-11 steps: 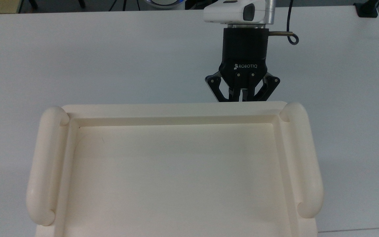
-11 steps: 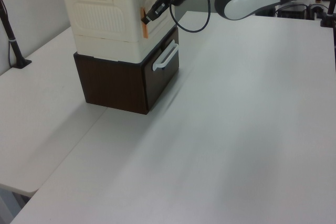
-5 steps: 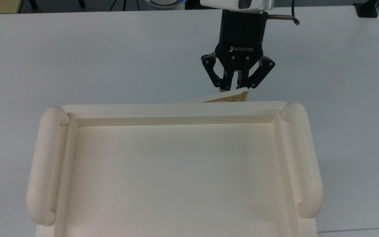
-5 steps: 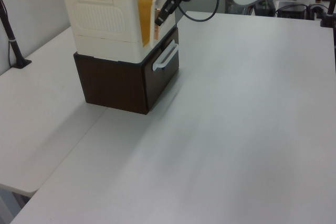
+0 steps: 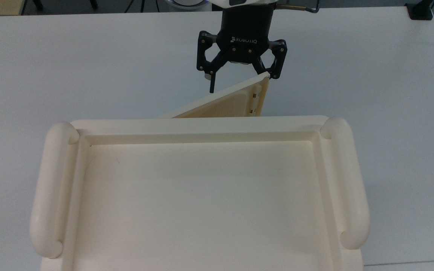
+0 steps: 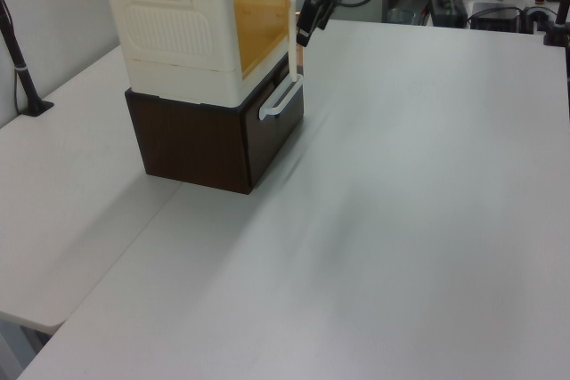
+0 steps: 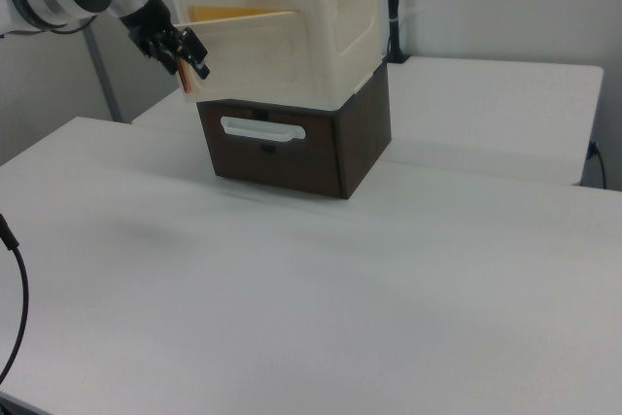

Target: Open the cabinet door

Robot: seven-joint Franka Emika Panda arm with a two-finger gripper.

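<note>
Jaws spread wide, holding nothing: black two-finger gripper (image 5: 240, 83) hanging over the white table (image 5: 89, 67), one fingertip just at the free top corner of the thin flat cream cabinet door (image 5: 224, 103), contact not clear. Door swung partly open, angled away from the front of the large cream plastic cabinet (image 5: 202, 195), hinged toward the top view's left, two small metal pieces near its free edge. In the left view, door (image 6: 291, 37) seen nearly edge-on, standing out from the cabinet (image 6: 178, 33), with an amber-tinted interior showing behind it and the gripper (image 6: 312, 20) just beside its outer edge. Cabinet stacked on a dark brown wooden drawer box (image 6: 205, 144) with a white bar handle (image 6: 280, 100). In the right view, gripper (image 7: 183, 55) at the door's (image 7: 243, 46) free end.
</note>
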